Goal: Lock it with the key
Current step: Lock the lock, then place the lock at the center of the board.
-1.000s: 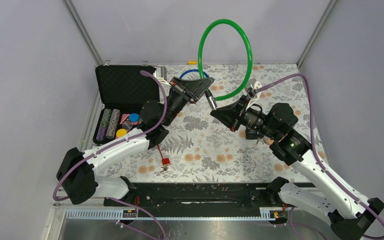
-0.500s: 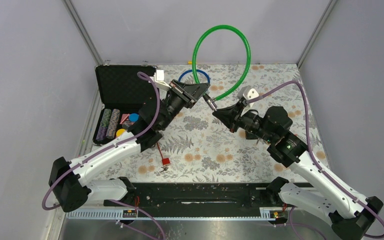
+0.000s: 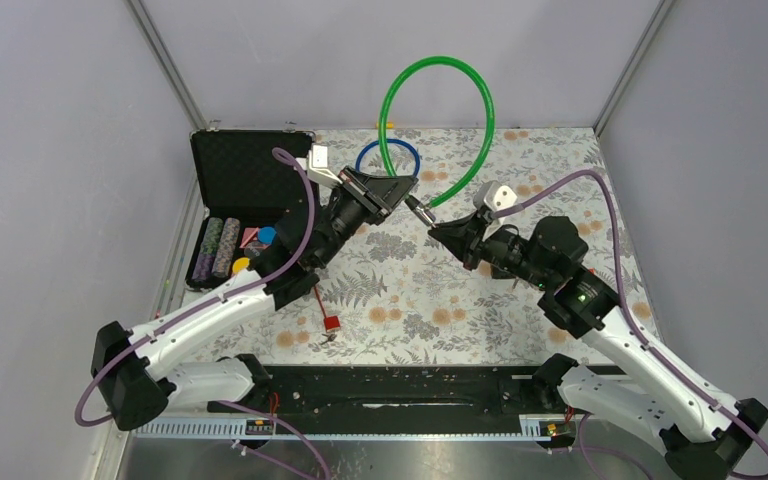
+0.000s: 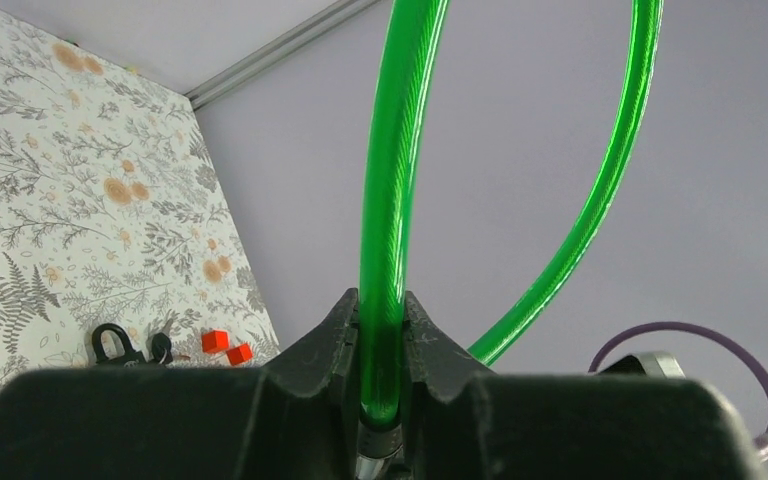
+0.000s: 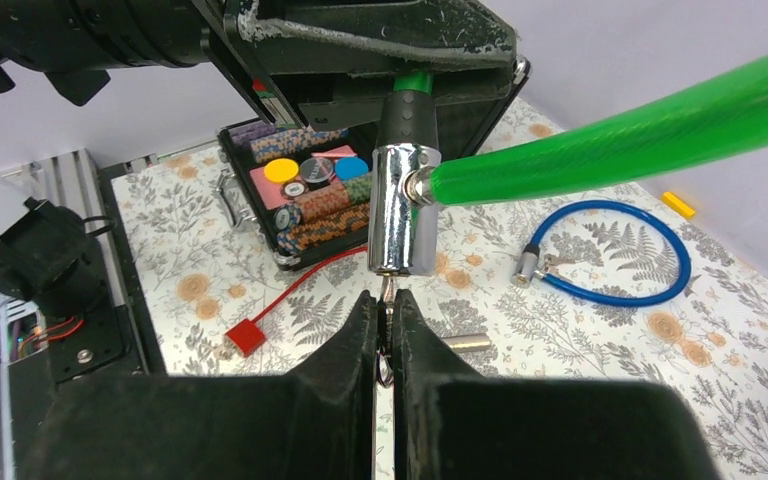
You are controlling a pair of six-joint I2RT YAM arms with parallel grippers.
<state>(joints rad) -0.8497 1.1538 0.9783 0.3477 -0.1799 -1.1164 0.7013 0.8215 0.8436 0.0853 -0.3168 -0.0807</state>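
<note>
The key [image 5: 388, 292] sat pinched between the fingers of the right pincer [image 5: 385, 318], its tip in the bottom end of the chrome lock barrel [image 5: 404, 210]; only the right wrist view showed this. There the barrel hung upright in the air above the counter [image 5: 760, 390], with one end of the green cable [image 5: 610, 130] plugged into its side.

The left wrist view showed the left pincer [image 4: 382, 335] clamped on the cable's other end just above the barrel, but no key.

From the top view the cable [image 3: 388, 95] arched up between both arms, the two pincers close together over the far middle of the counter. A blue cable lock [image 3: 357, 160] lay behind them, and an open case of chips [image 3: 250, 175] lay to the left.
</note>
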